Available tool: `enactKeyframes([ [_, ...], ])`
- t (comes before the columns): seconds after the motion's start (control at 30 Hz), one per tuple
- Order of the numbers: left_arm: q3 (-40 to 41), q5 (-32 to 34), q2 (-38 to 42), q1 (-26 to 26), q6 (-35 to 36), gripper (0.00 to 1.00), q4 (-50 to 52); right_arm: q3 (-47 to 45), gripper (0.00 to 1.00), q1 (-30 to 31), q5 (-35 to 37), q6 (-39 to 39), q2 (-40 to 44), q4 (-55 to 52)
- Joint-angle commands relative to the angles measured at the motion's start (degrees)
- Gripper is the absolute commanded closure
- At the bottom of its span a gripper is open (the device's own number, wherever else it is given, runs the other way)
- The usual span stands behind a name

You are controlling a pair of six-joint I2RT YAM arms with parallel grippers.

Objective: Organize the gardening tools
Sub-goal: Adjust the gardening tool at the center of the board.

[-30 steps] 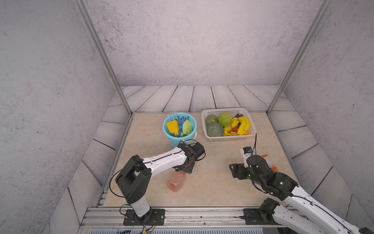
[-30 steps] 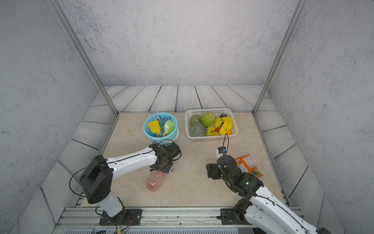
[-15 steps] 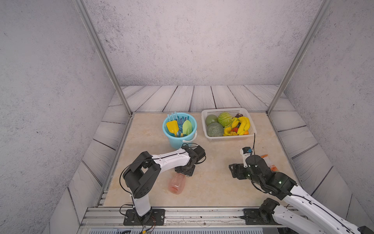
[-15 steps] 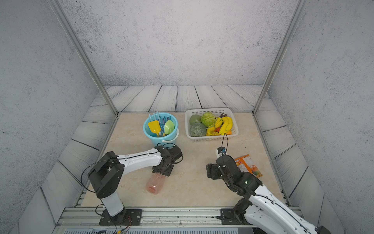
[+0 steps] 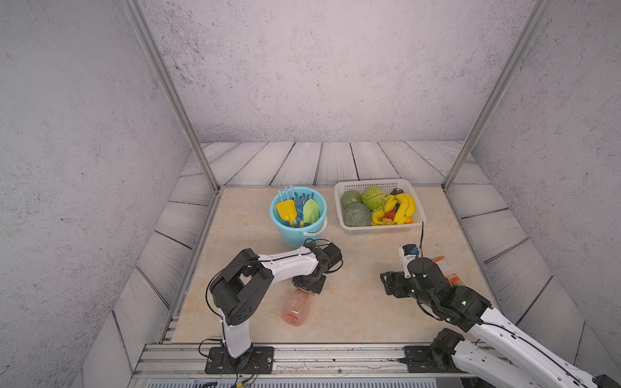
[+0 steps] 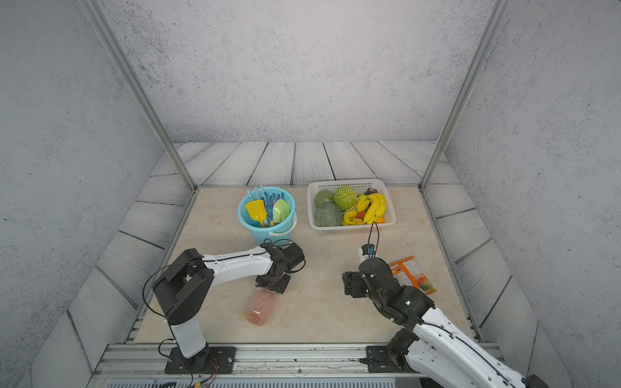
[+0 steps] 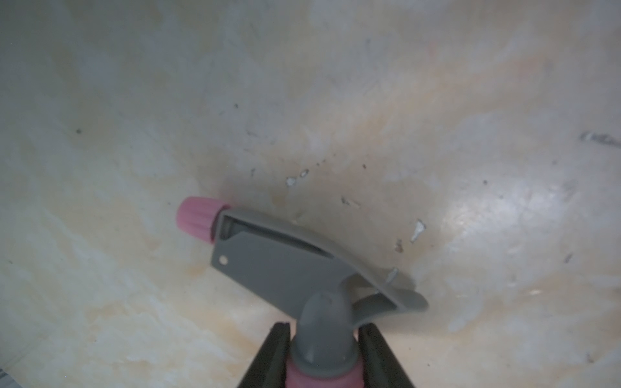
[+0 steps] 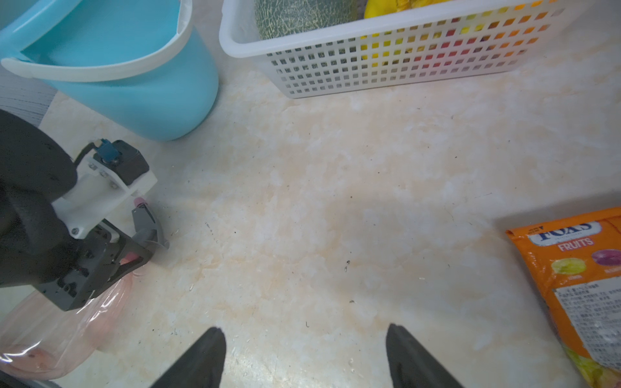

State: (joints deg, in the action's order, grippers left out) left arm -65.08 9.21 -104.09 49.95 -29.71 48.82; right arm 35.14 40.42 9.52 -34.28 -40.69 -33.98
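Beige marble-look tabletop carrying pink translucent spray bottle, lying on side, in front of light-blue plastic bucket. I am watching left gripper clamping bottle's grey neck. Right gripper hovering, jaws wide apart, gripping nothing. Yellow plastic shovel and green trowel standing in bucket.

Pink translucent spray bottle lies on its side near the blue bucket, which holds the yellow shovel, green trowel and forks upright.
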Motion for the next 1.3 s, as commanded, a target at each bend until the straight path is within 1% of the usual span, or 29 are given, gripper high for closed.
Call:
enactKeyframes([
  [0.0, -1.9, 0.0, -0.6, 0.1, 0.7, 0.85, 0.9, 1.1, 0.2, -0.3, 1.7, 0.5, -0.4, 0.2],
  [0.03, -2.6, 0.3, -0.3, 0.1, 0.9, 0.89, 1.3, 1.2, 0.2, -0.3, 1.7, 0.4, -0.4, 0.2],
  [0.3, -6.7, 0.7, 4.3, 0.1, 1.7, 0.99, 3.4, 3.2, 0.21, -0.4, 2.0, 0.7, -1.0, -0.7],
  [0.5, -7.3, 0.8, 10.0, 0.4, 1.7, 1.0, 2.3, 6.1, 0.2, -0.8, 0.8, 1.6, -2.3, -1.7],
  [0.63, -6.9, 1.4, 13.7, 0.8, 1.4, 1.0, 0.7, 9.2, 0.2, -1.6, -1.3, 2.1, -4.5, -2.6],
  [0.77, -5.7, 2.0, 17.7, 1.5, 1.4, 1.0, -2.0, 12.9, 0.21, -3.2, -6.4, 4.1, -7.4, -2.7],
  [0.93, -2.2, 2.4, 23.8, 2.5, 1.5, 1.0, -7.5, 19.5, 0.23, -5.5, -14.0, 5.5, -11.9, -4.2],
  [1.07, 1.5, 3.8, 28.7, 3.7, 1.3, 1.0, -12.3, 24.2, 0.26, -5.9, -19.1, 6.0, -14.9, -5.0],
  [1.13, 3.6, 4.9, 31.0, 4.7, 1.5, 1.0, -15.2, 26.4, 0.27, -5.8, -22.7, 5.8, -16.9, -5.1],
  [1.27, 6.3, 6.6, 34.0, 6.8, 3.2, 1.0, -20.3, 29.6, 0.3, -5.8, -29.1, 5.6, -20.9, -5.1],
])
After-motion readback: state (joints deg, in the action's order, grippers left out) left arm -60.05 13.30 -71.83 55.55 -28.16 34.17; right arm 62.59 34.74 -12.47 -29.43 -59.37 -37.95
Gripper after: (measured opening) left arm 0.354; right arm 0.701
